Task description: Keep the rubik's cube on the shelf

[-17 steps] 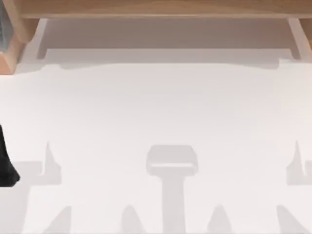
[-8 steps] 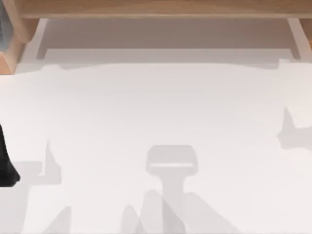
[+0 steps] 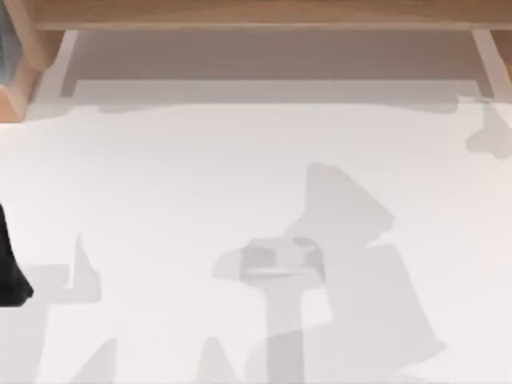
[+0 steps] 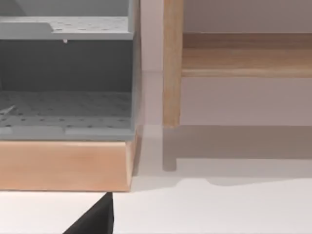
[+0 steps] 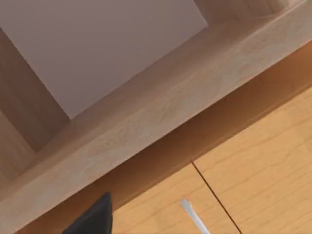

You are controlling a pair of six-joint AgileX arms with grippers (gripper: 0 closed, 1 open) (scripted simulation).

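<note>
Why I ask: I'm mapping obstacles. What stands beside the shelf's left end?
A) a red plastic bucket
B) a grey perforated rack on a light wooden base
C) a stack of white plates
B: the left wrist view shows a grey perforated rack on a light wooden base, right beside the shelf.

Light-brown wooden shelf (image 3: 256, 14) along the far edge, carried on wooden side supports (image 3: 490, 60). White table (image 3: 200, 176) below, crossed by grey shadows toward the near right. Dark part of the left arm (image 3: 10, 272) at the left edge.
</note>
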